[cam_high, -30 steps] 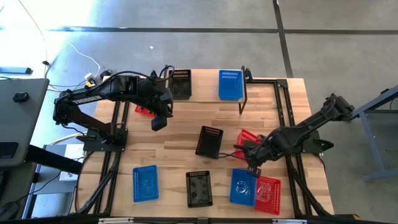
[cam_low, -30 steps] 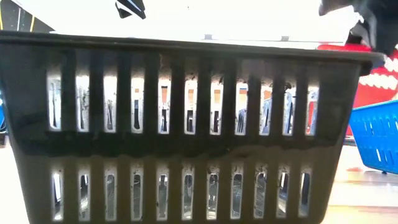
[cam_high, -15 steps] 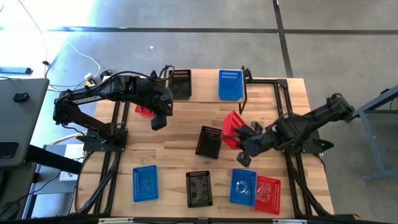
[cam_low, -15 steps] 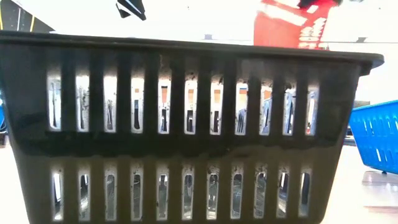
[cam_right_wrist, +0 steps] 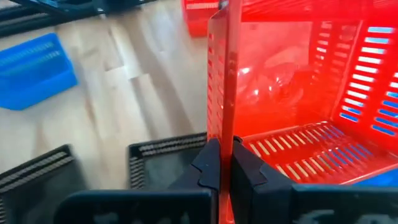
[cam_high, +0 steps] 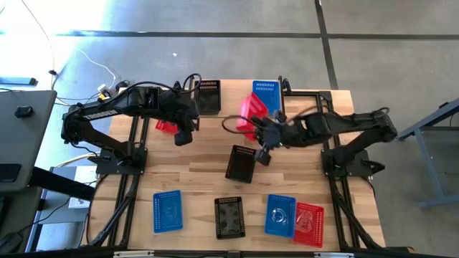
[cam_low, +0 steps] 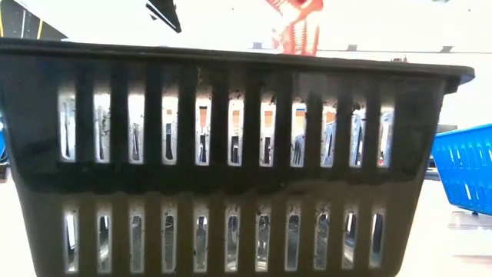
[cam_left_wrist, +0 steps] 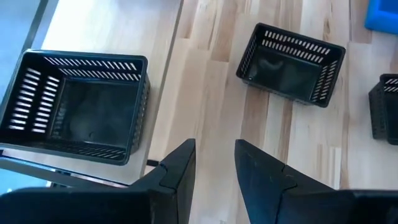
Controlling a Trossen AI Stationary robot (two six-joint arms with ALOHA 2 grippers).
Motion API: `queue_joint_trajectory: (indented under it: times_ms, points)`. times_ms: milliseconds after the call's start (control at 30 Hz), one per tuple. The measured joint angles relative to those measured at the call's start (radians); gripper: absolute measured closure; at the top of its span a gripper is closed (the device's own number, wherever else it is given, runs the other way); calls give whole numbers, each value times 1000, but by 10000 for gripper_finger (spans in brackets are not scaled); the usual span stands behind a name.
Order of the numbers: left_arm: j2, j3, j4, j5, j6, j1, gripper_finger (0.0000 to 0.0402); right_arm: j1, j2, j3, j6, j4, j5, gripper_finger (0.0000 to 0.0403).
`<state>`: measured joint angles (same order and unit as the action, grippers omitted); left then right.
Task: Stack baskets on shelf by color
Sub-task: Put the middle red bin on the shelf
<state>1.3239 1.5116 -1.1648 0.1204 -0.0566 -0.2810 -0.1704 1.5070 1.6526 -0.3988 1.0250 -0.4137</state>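
My right gripper (cam_high: 262, 135) is shut on a red basket (cam_high: 249, 115) and holds it in the air beside the shelf (cam_high: 237, 97), high above the table. In the low view the red basket (cam_low: 296, 27) shows above a black basket's rim. A black basket (cam_high: 209, 97) and a blue basket (cam_high: 265, 97) stand on the shelf's plank. My left gripper (cam_high: 183, 136) is open and hovers at the shelf's left end; in its wrist view (cam_left_wrist: 214, 165) it touches nothing. A second red basket (cam_high: 165, 127) sits beside it. My right gripper pinches one perforated side wall (cam_right_wrist: 219, 124) of the red basket at its rim, one finger (cam_right_wrist: 249, 171) inside the basket and one outside. The basket is lifted clear of the table and tipped, its open side turned sideways.
Along the table's near edge sit a blue basket (cam_high: 167, 211), a black basket (cam_high: 229, 217), and a blue basket (cam_high: 280, 215) next to a red one (cam_high: 308, 223). The near black basket (cam_low: 231, 154) fills the low view. Black shelf legs (cam_high: 281, 118) stand close by the right gripper.
My right gripper has lifted the red basket off the table's right side and carried it up and toward the far edge and the left, to the shelf. The basket has come clear of the table and tipped onto its side in the hold.
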Motion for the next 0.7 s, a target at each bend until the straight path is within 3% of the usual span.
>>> queue_joint_trajectory:
  times_ms: [433,700]
  points:
    - [0,0,-77,31,107,0,300,177,198,271,435,100,-4,403]
    - [0,0,-98,33,240,0,300,274,300,330,587,112,4,403]
